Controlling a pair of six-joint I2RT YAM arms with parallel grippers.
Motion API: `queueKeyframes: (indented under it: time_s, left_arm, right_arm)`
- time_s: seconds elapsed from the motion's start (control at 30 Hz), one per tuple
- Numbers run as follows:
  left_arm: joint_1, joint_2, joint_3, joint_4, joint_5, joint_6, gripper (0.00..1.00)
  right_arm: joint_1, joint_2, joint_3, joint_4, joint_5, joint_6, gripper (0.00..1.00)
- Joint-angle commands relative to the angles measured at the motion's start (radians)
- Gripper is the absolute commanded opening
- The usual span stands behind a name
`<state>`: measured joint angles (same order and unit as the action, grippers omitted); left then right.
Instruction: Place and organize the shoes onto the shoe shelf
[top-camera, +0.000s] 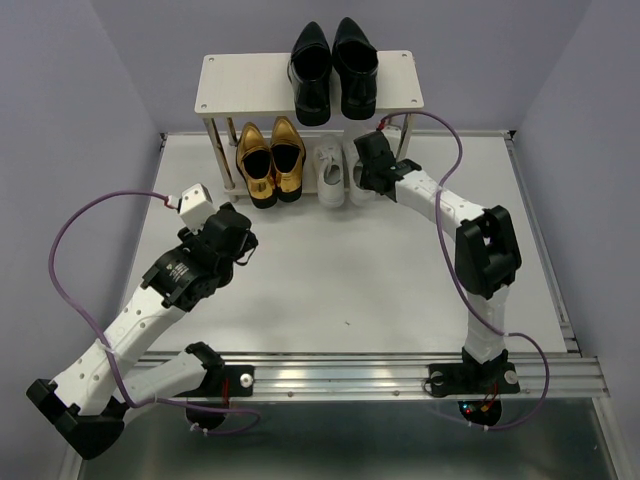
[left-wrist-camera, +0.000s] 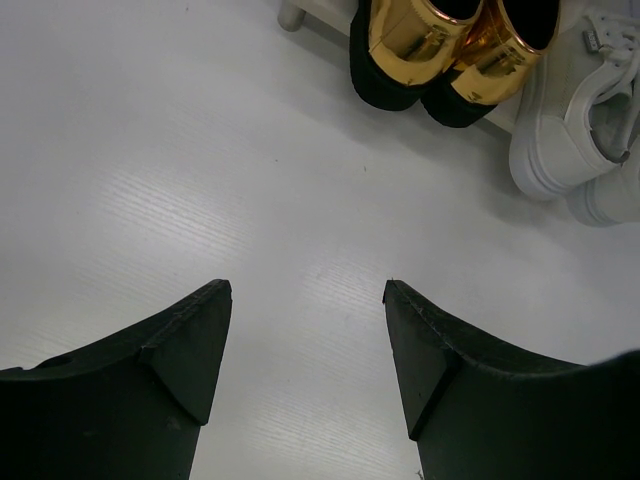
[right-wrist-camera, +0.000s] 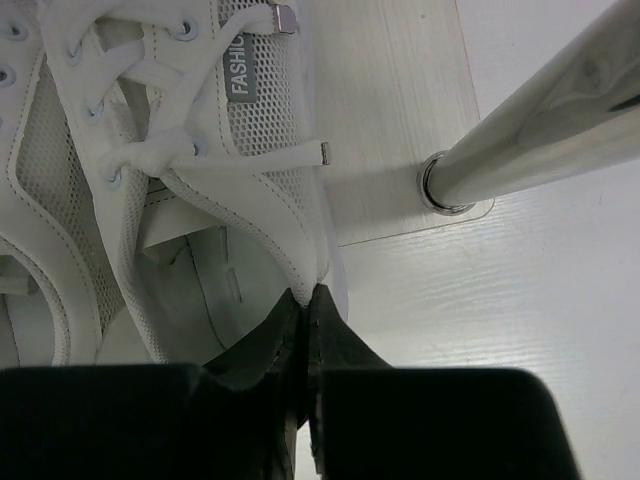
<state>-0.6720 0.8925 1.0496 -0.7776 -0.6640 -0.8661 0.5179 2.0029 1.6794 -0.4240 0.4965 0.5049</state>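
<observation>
The right gripper (right-wrist-camera: 306, 300) is clenching its two fingers on the thin heel collar of a white sneaker (right-wrist-camera: 250, 170). This shoe is lying with its front on the lower board of the shoe shelf (right-wrist-camera: 390, 120) in the upper left of the wrist view, its heel is sticking out over the table (right-wrist-camera: 520, 330), and a silver leg (right-wrist-camera: 540, 120) is standing to its right. The sneaker is probably light and its mesh sides are looking soft, so the firmer heel rim is seeming the best place to hold, though it may be slipping out of such a narrow pinch. The left gripper (left-wrist-camera: 308, 290) is hanging released and empty over the table, below the gold loafers (left-wrist-camera: 450, 50) at the upper right of its view.
</observation>
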Motion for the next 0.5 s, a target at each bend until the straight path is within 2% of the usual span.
queueKeyframes:
  time_s: [0.0,0.2,0.47]
  left_arm:
    - [0.003,-0.015,0.013,-0.009,-0.037,-0.008,0.73]
    - [0.003,-0.01,0.013,-0.008,-0.036,-0.008,0.73]
    - [0.003,-0.01,0.02,-0.014,-0.039,-0.008,0.73]
  right_arm:
    - [-0.002,-0.043,0.005,0.168,-0.03,-0.077,0.01]
    - [-0.002,-0.061,-0.027,0.223,-0.078,-0.154,0.01]
    - [-0.002,-0.069,-0.017,0.252,-0.012,-0.154,0.01]
